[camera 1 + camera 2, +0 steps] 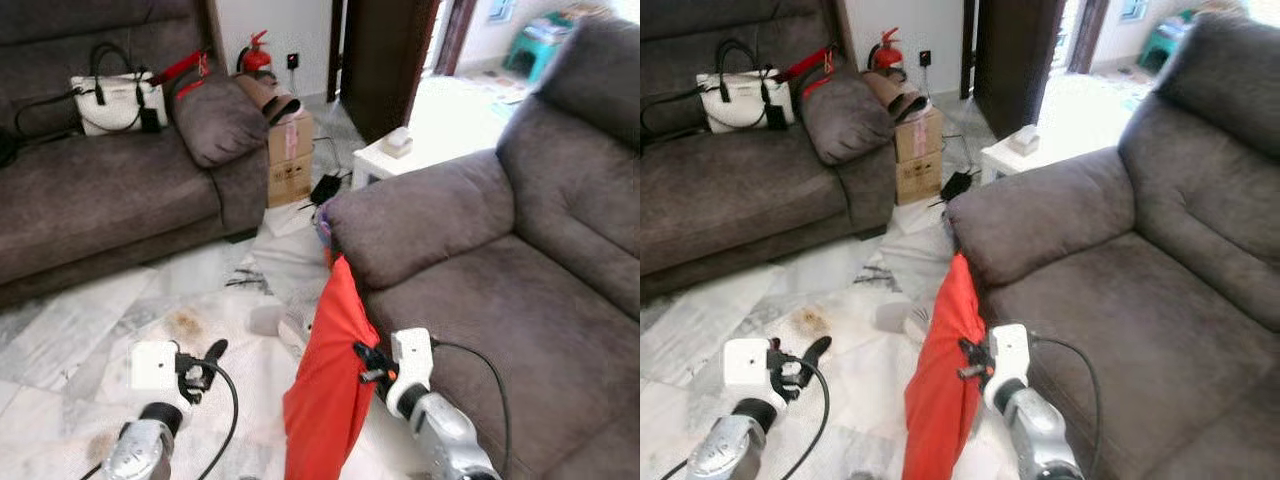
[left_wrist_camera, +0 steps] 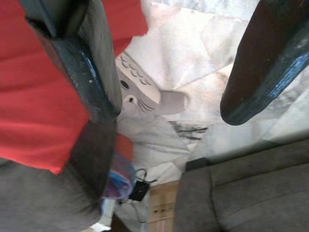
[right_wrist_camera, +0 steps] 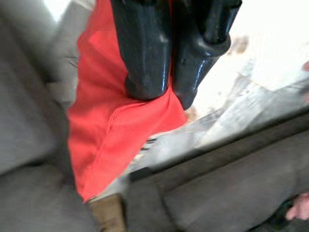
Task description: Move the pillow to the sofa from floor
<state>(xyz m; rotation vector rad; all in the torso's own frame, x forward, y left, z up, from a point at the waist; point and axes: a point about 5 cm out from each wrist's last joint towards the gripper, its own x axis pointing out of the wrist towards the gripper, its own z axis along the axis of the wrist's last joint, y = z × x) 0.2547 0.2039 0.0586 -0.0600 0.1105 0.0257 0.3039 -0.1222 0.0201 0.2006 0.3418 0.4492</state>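
Pale marble floor (image 1: 90,320) runs between two grey-brown sofas, one along the far left and the near sofa (image 1: 500,330) filling the right side. The red pillow (image 1: 328,390) hangs upright off the floor beside the near sofa's armrest, its lower end cut off by the picture edge. The right gripper (image 3: 161,92) pinches the pillow's edge, its two black fingers pressed together on the fabric. The left gripper (image 1: 205,362) hangs over the floor to the pillow's left, its fingers spread and holding nothing. Behind the pillow a grey soft toy (image 2: 145,94) lies on the floor, mostly hidden. On the far sofa sits a white handbag (image 1: 115,100); a cardboard box (image 1: 290,155) stands beside it.
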